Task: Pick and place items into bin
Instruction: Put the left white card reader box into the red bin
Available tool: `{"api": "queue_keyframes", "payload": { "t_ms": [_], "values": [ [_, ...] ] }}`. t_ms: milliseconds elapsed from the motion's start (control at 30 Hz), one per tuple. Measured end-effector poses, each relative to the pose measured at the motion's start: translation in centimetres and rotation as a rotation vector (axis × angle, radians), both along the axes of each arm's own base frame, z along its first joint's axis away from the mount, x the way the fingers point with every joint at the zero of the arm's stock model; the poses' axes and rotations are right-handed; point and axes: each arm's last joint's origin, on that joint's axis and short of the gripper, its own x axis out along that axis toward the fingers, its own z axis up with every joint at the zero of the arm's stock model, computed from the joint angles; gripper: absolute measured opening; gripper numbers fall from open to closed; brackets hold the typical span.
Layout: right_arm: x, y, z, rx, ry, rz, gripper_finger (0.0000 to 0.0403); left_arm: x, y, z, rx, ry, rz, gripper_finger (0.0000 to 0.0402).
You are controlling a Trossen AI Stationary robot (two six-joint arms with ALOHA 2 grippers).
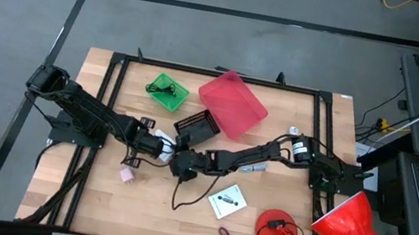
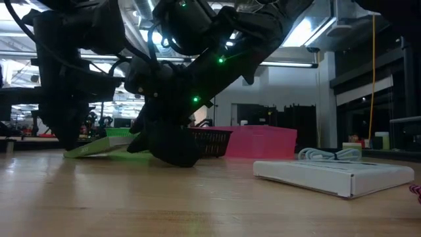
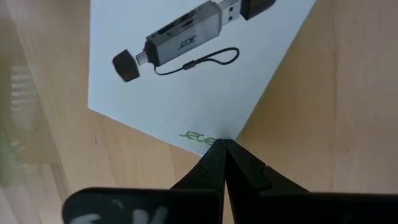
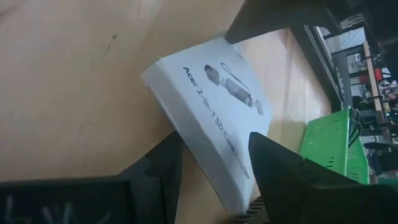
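Right gripper [image 4: 216, 137] part open, finger each side of box [image 4: 199, 87] at table middle, apparently clamped. Left gripper [image 3: 224, 146] pinched closed, tip against box corner. Risks: thin edge grip, so box may twist out on lift; left tip may snag it. Pink bin [image 1: 233, 104] near.
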Motion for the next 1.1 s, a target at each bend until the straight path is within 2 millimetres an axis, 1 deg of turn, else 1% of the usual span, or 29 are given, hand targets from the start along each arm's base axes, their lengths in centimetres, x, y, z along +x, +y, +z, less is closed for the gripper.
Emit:
{"api": "queue_keyframes", "payload": {
  "t_ms": [100,200,300,433,500,667,800,900,1100],
  "values": [
    [0.0,0.0,0.0,-0.016,0.003,0.012,0.0159,0.0,0.0,0.0,-0.002,-0.005,0.000,0.0002],
    [0.0,0.1,0.0,-0.020,0.004,0.014,0.0143,0.2,0.0,0.0,-0.004,-0.017,0.000,0.0002],
    [0.0,0.0,0.0,-0.026,0.005,0.013,0.0109,0.2,0.0,0.0,-0.004,-0.018,-0.001,0.0002],
    [0.0,0.1,0.0,-0.042,0.012,0.021,0.0051,0.2,0.0,0.0,0.003,-0.018,0.000,0.0001],
    [0.0,0.2,0.0,-0.043,0.012,0.023,0.0033,0.2,0.0,0.0,0.014,-0.020,0.000,0.0002],
    [-0.1,0.6,0.0,-0.043,0.009,0.022,0.0031,0.0,0.1,0.4,0.018,-0.038,0.002,0.0001],
    [-0.2,1.4,0.1,-0.083,0.006,0.007,0.0021,-0.3,0.1,1.3,0.007,-0.085,0.015,0.0002],
    [-0.4,2.0,0.2,-0.132,0.004,-0.026,0.0017,-0.5,0.2,2.4,-0.017,-0.152,0.026,0.0001],
    [-0.8,3.0,1.0,-0.129,0.008,0.002,0.0017,-1.6,0.4,4.9,-0.013,-0.287,0.031,0.0001]
  ]
}}
